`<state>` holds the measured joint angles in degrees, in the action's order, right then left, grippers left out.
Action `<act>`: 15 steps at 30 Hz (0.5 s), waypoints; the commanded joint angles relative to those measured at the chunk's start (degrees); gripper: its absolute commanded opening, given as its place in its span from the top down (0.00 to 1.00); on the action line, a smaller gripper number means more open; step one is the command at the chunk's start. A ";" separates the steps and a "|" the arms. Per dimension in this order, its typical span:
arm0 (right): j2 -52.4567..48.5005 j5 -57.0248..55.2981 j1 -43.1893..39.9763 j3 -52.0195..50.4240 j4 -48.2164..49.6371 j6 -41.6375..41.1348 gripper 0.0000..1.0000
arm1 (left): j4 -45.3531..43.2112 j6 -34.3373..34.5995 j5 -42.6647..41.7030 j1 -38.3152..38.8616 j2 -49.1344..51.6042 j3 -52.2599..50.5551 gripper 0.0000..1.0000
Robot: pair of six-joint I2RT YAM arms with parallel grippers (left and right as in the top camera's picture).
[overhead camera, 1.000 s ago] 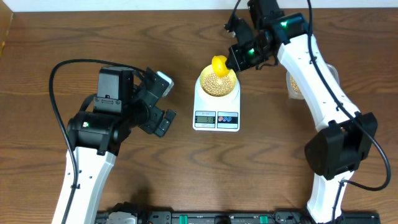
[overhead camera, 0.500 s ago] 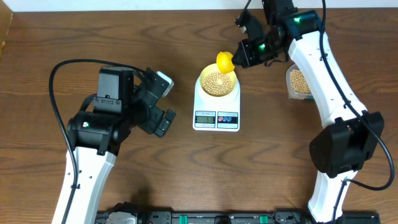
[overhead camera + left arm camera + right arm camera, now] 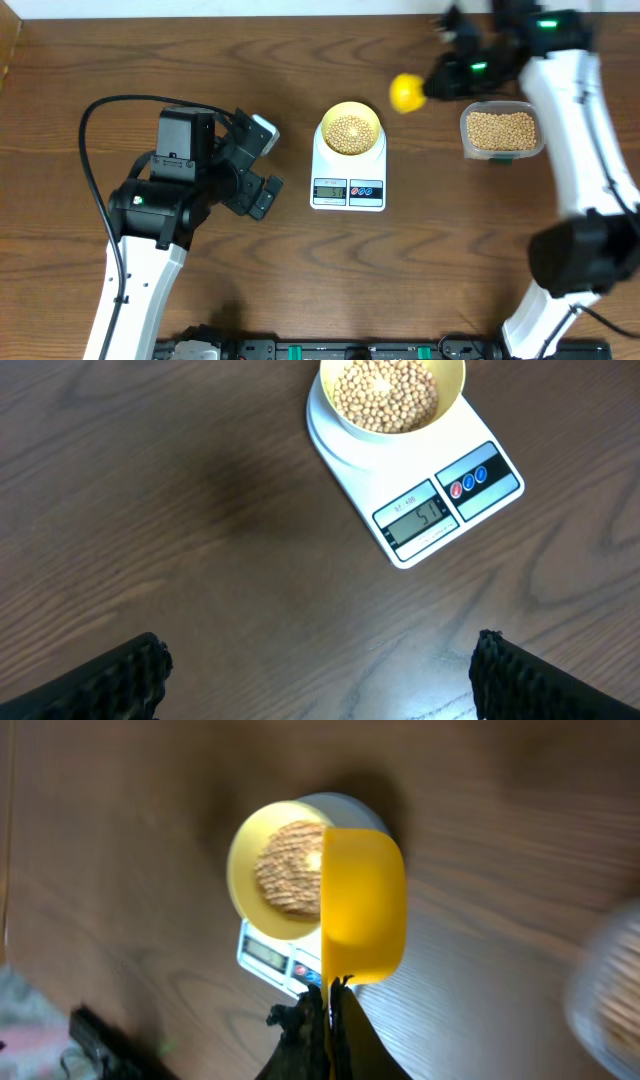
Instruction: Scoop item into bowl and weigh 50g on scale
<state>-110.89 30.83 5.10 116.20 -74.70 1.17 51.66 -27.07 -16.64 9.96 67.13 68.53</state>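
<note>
The pale-yellow bowl (image 3: 350,131) stands on the white scale (image 3: 349,186), with tan beans (image 3: 349,130) in it. The bowl (image 3: 393,398), the scale (image 3: 448,498) and its display also show in the left wrist view. My right gripper (image 3: 432,85) is shut on the handle of a yellow scoop (image 3: 405,93), held in the air between the bowl and the clear tub (image 3: 501,132) of beans. In the right wrist view the scoop (image 3: 362,907) hangs beside the bowl (image 3: 270,870). My left gripper (image 3: 262,166) is open and empty, left of the scale.
The clear tub of beans stands at the right, under my right arm. Bare wooden table lies around the scale. A black rail runs along the front edge (image 3: 330,350).
My right gripper has carried the yellow scoop from over the bowl to the right, towards the clear tub. The left arm has not moved.
</note>
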 commanded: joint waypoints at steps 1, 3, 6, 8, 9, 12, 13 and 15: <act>4.90 -5.03 -5.35 1.14 -4.96 1.27 0.99 | 0.17 -0.76 -0.87 -0.24 0.22 -0.07 0.02; 5.31 -8.74 -7.76 1.14 -9.01 1.70 0.99 | 0.17 -0.76 -0.87 -0.24 0.22 -0.07 0.02; 5.18 -11.47 -10.64 1.11 -12.63 2.12 0.99 | 0.17 -0.76 -0.87 -0.24 0.22 -0.07 0.02; 5.14 -13.40 -11.65 1.11 -12.41 2.10 0.99 | 0.17 -0.76 -0.87 -0.24 0.22 -0.07 0.02; 5.11 -15.87 -11.78 1.11 -11.61 1.77 0.99 | 0.20 -0.76 -0.87 -0.24 0.22 -0.07 0.03; 4.79 -22.91 -11.50 1.09 -10.51 0.31 0.99 | 0.17 -0.76 -0.87 -0.24 0.22 -0.07 0.02; 4.44 -25.20 -11.26 1.01 -10.12 -0.13 0.99 | 0.20 -0.76 -0.87 -0.24 0.22 -0.07 0.02; 3.80 -28.92 -10.47 0.98 -9.51 -0.52 0.99 | 0.17 -0.76 -0.87 -0.24 0.22 -0.07 0.02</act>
<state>-105.80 10.37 -6.37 116.68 -84.77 1.87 51.68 -27.09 -16.64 9.96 67.13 68.53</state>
